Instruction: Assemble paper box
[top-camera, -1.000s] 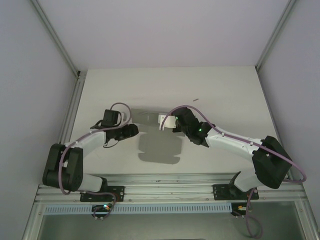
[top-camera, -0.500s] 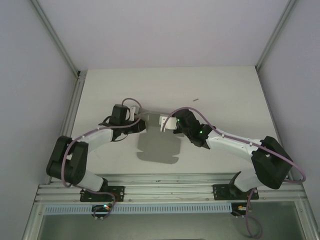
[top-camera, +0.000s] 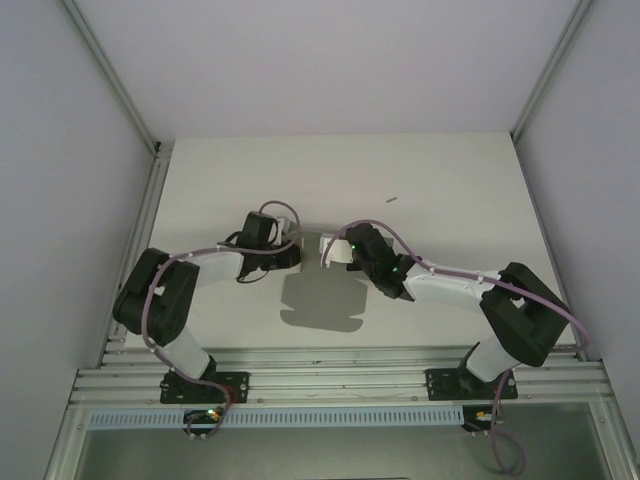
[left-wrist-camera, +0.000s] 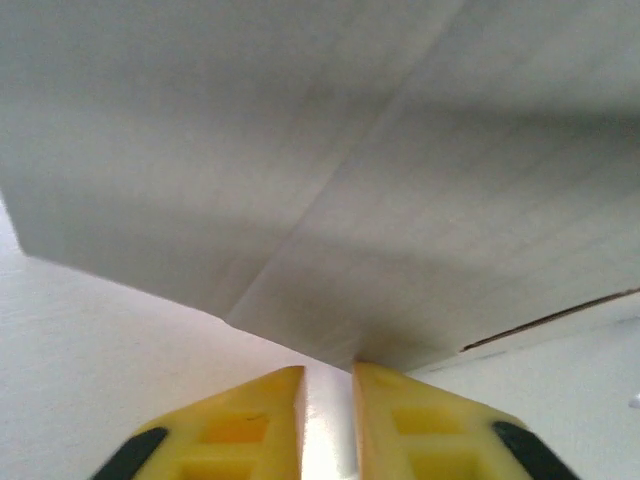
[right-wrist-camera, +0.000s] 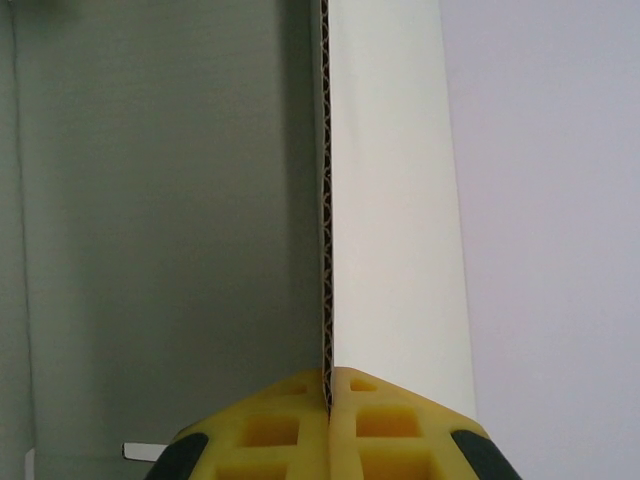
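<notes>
Right gripper (right-wrist-camera: 328, 378), pressed together, pinches an upright wall of the paper box (right-wrist-camera: 170, 200) from its 3 o'clock side. At 9 o'clock the left gripper (left-wrist-camera: 328, 372) sits under a creased panel, fingers narrowly apart; whether it grips, I cannot tell. The box is between the grippers, its open grey flap at 6 o'clock. I judge the walls partly raised and the closing yet to do. Its visible inside holds nothing.

Right fingers (right-wrist-camera: 270, 432) pinched tight together; left fingers (left-wrist-camera: 240, 425) near-closed, narrow gap between.
</notes>
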